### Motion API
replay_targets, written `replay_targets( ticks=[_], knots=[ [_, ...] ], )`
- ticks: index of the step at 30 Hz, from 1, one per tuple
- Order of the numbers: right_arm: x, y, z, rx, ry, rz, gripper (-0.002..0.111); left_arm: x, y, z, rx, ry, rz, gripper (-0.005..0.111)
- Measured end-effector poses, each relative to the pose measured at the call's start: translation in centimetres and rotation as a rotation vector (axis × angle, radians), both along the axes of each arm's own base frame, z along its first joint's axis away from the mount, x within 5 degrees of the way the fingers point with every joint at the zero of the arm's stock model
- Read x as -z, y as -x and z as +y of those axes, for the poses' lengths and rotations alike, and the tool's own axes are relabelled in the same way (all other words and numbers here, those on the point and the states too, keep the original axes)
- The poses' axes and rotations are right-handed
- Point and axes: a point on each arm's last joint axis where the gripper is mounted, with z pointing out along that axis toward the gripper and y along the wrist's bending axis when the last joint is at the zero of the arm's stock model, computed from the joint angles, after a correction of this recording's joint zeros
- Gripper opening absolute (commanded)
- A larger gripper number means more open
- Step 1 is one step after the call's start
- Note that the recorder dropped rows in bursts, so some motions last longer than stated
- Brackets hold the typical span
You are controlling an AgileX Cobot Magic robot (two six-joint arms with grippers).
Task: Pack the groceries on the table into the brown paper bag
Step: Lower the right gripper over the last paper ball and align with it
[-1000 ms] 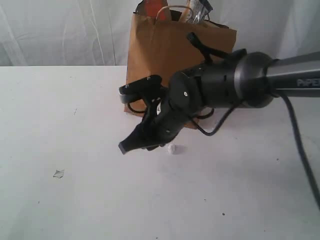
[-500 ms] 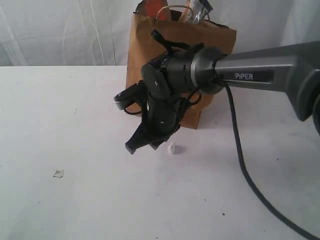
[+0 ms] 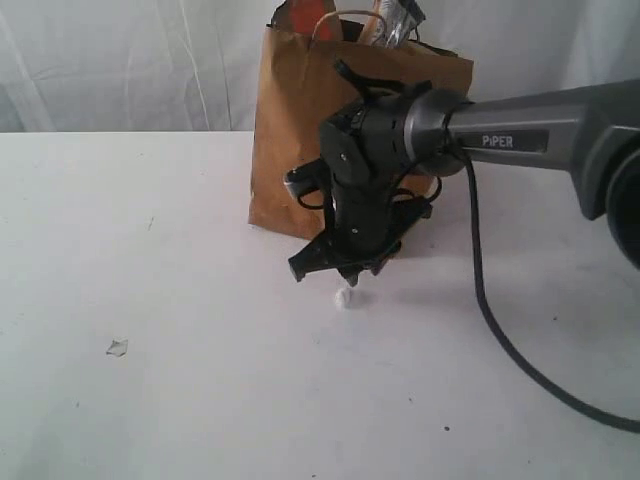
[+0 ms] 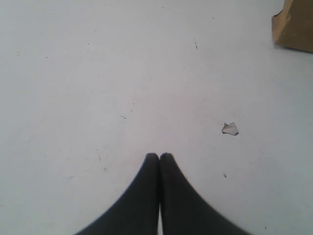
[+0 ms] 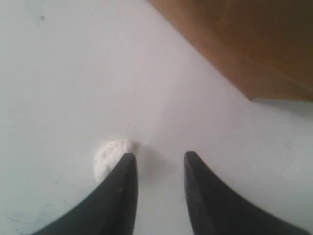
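The brown paper bag (image 3: 290,130) stands upright at the back middle of the table (image 3: 150,400). Groceries poke out of its top: a brown pouch with an orange mark (image 3: 300,15) and a dark packet (image 3: 398,18). My right gripper (image 3: 345,272) hangs just in front of the bag, pointing down, low over the tabletop. In the right wrist view it (image 5: 159,159) is open with nothing between its fingers, and the bag's base (image 5: 244,44) lies just beyond. My left gripper (image 4: 159,156) is shut and empty over bare table, with the bag's corner (image 4: 296,27) far off.
A small white crumb (image 3: 344,298) lies directly under the right gripper, beside one fingertip (image 5: 126,164). A tiny torn scrap (image 3: 117,347) lies on the left part of the table, also seen in the left wrist view (image 4: 230,129). White curtains hang behind.
The right arm has swung right and turned its gripper downward; the gripper has moved from left of the white crumb to just above it. Its opening is unchanged.
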Motion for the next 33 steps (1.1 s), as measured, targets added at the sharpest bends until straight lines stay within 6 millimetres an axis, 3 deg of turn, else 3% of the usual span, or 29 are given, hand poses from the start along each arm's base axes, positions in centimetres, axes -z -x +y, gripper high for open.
replay_targets(
  ticks=[15, 25, 33],
  knots=[
    [0.9, 0.3, 0.4, 0.034, -0.045, 0.052, 0.031, 0.0, 0.0, 0.0, 0.000, 0.000, 0.000, 0.000],
    [0.7, 0.1, 2.1, 0.111, -0.257, 0.046, 0.031, 0.0, 0.0, 0.0, 0.000, 0.000, 0.000, 0.000],
    [1.2, 0.5, 2.4, 0.166, -0.290, 0.110, 0.031, 0.0, 0.0, 0.0, 0.000, 0.000, 0.000, 0.000]
  ],
)
